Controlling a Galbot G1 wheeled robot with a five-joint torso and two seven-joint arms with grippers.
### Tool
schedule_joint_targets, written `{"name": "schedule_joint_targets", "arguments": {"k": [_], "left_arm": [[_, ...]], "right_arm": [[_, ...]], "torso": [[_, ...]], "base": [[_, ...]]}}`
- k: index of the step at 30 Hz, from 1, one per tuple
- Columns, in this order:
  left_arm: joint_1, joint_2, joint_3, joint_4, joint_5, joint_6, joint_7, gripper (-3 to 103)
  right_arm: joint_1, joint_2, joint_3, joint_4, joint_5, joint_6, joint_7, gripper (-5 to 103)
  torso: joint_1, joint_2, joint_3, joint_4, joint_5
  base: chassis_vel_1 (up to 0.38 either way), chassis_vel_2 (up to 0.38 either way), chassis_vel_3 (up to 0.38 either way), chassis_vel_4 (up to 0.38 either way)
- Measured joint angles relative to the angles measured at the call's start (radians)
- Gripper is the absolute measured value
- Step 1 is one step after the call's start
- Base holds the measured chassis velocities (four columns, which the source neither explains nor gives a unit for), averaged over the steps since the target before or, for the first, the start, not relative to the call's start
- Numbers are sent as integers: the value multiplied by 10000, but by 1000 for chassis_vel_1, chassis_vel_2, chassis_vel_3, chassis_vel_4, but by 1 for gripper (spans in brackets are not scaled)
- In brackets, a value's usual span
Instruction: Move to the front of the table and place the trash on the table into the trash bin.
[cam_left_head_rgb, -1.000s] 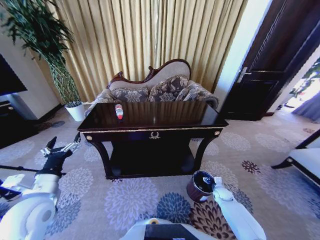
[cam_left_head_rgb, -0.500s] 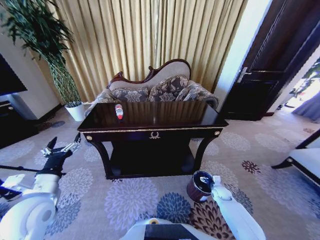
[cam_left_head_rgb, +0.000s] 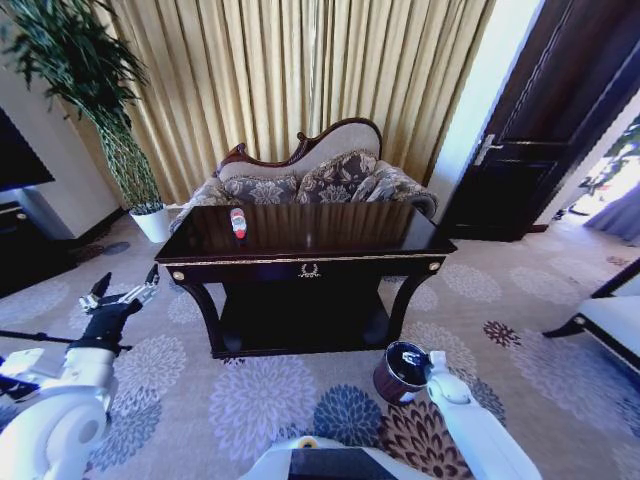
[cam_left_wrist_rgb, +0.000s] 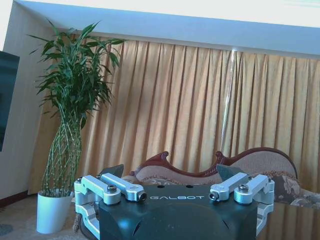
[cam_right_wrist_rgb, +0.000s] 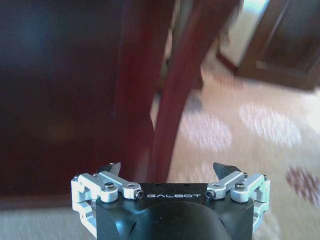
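Red-capped clear bottle (cam_left_head_rgb: 238, 222) on glossy table (cam_left_head_rgb: 330, 235)

A carved-back sofa (cam_left_head_rgb: 310, 175) with patterned cushions stands before gold pleated curtains (cam_left_head_rgb: 300, 80). A tall bamboo plant (cam_left_head_rgb: 95, 90) rises from a white pot (cam_left_head_rgb: 152, 223). Floral carpet (cam_left_head_rgb: 250, 400) covers the floor beside a dark door (cam_left_head_rgb: 540, 150).

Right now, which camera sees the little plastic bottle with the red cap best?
The head view: the clear plastic bottle with the red cap lies in plain sight on the dark glossy wooden table. The left wrist view faces curtains and sofa; the right wrist view faces a table leg and carpet.
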Motion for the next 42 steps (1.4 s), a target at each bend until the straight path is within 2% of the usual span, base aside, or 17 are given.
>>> {"name": "schedule_joint_targets", "arguments": {"k": [2, 5, 10, 15, 24, 42], "left_arm": [[6, 0, -1, 0, 0, -3, 1, 100], [30, 85, -5, -1, 10, -12, 15, 100], [-30, 144, 23, 0, 54, -13, 24, 100], [-4, 262, 75, -73, 77, -29, 26, 100], [-25, 356, 182, -185, 88, -30, 17, 100], [44, 192, 218, -182, 362, -28, 18, 100]], "right_arm": [[-54, -40, 45, 231, 76, -21, 29, 100], [-518, -423, 586, 2388, 965, -385, 380, 100], [-800, -631, 1047, 3713, 1481, -575, 463, 100], [-1428, -872, 1860, 6232, 2083, -755, 496, 100], [-1991, -666, 1947, 8409, 1998, -761, 729, 100], [-1486, -707, 1424, 8064, 1821, -258, 696, 100]], "torso": [[0, 0, 0, 0, 0], [0, 0, 0, 4, -3], [0, 1, 0, 1, -2], [0, 1, 0, 3, -3], [0, 0, 0, 1, -1], [-2, 1, -1, 3, -1]], "base": [[0, 0, 0, 0], [0, 0, 0, 0], [0, 0, 0, 0], [0, 0, 0, 0], [0, 0, 0, 0], [-2, 3, 3, -3]]}}
